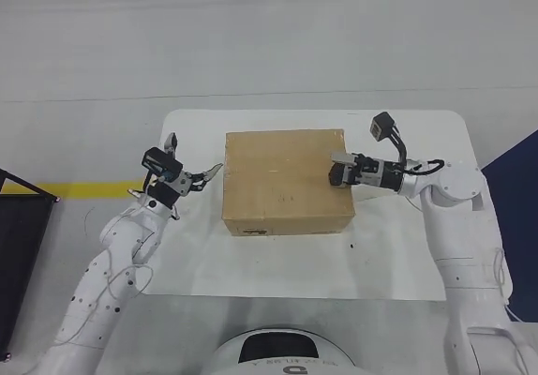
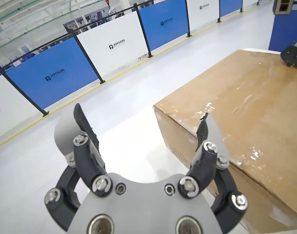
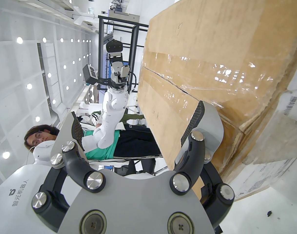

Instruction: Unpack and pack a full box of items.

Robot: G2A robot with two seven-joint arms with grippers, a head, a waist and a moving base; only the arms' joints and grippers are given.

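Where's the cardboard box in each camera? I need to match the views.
Top view: cardboard box at the picture's centre.
Left wrist view: just past the left gripper, corner nearest.
Right wrist view: close to the right gripper, taped seam showing.
Shared landmark: the white table beneath it.

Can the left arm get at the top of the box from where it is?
Probably yes. The left gripper is open right beside the box, near its top edge, with nothing between them; the right gripper is at the opposite side.

Bright, soft shadows, glare on taped box [image 3: 211, 62]
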